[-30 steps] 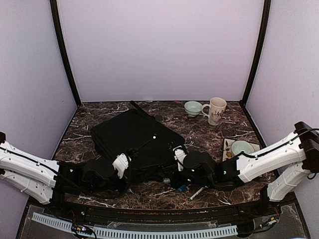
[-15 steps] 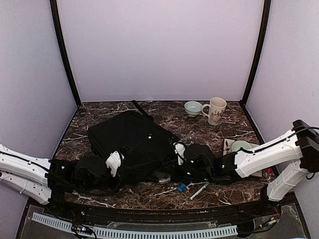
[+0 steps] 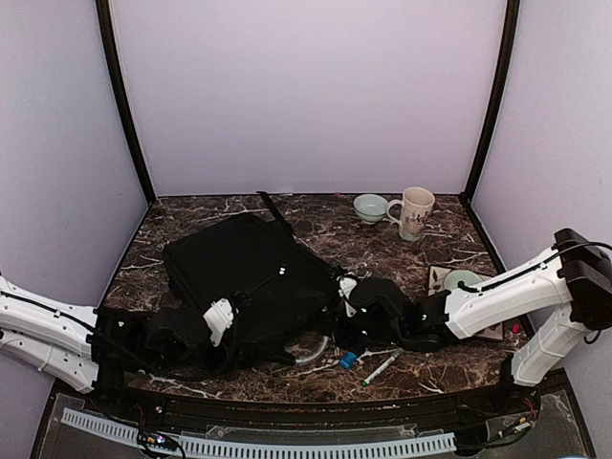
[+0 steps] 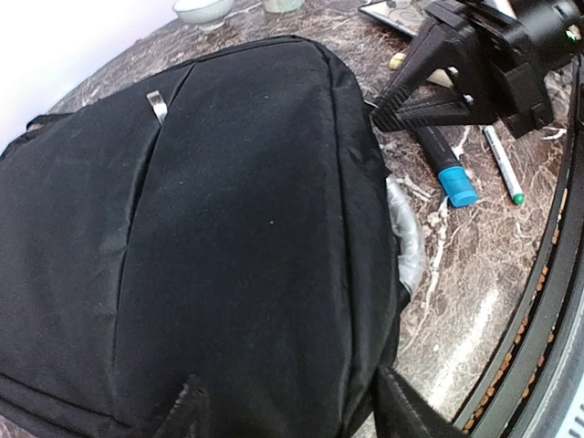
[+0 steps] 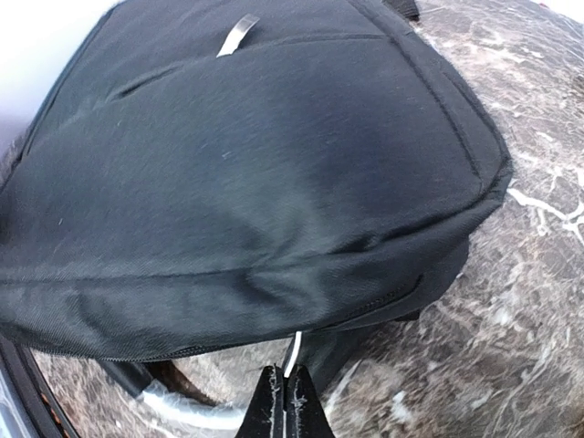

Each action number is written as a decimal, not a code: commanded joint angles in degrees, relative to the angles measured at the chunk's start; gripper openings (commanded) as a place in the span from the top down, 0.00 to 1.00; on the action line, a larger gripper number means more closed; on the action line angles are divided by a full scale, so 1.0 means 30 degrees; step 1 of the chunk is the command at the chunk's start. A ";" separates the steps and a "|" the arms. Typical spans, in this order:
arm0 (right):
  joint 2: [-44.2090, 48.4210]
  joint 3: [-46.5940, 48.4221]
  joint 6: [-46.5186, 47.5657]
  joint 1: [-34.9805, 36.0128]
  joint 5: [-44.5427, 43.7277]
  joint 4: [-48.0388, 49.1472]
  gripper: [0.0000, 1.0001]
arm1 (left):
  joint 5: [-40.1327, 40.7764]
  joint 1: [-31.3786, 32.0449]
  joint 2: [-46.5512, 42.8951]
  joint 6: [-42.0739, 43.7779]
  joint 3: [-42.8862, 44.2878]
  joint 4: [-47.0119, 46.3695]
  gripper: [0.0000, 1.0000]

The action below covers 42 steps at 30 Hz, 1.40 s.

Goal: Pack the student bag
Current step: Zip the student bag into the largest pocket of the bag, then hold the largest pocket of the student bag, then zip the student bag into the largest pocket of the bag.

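Student bag (image 3: 249,277): lying flat on the counter (image 3: 402,258), left of centre. Left claw (image 4: 292,411): fingers spread wide, clamping the bag's near edge. Right claw (image 5: 285,401): pinching tight on a silver zipper pull (image 5: 292,351).

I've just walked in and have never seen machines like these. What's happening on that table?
Two robot arms are working on a large flat black fabric student bag on the dark marble table. The right gripper is pinched shut on a small silver zipper pull at the bag's edge. The left gripper has a finger either side of the bag's near edge, seemingly steadying it. A blue-capped marker and a white pen lie beside the bag, not yet packed.
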<state>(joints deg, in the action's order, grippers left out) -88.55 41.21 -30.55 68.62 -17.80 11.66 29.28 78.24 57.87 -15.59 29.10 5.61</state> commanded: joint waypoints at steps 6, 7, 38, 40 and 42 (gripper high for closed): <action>-0.1283 0.1973 0.0716 0.2324 -0.0727 0.0087 1.00 | -0.0676 0.0046 0.2310 0.1149 0.1575 -0.1631 0.26; -0.1315 0.2077 0.0759 0.2480 -0.0696 0.0085 1.00 | -0.0717 0.0038 0.2546 0.1235 0.1768 -0.1660 0.25; 0.0278 0.1326 0.0593 0.3724 -0.1264 0.1271 1.00 | 0.1481 0.0212 0.1329 0.0993 -0.0352 -0.1539 1.00; 0.0530 0.0986 0.0045 0.3346 -0.2159 0.0701 1.00 | 0.1615 0.0215 0.1077 0.0772 -0.0375 -0.1233 1.00; 0.0902 0.0535 -0.0883 0.2588 -0.2840 0.0060 1.00 | 0.1810 0.0209 0.0871 0.0541 -0.0364 -0.0954 1.00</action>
<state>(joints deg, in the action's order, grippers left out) -89.69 44.88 -28.91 79.09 -18.06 12.25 31.44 78.74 62.76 -11.77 29.08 -0.34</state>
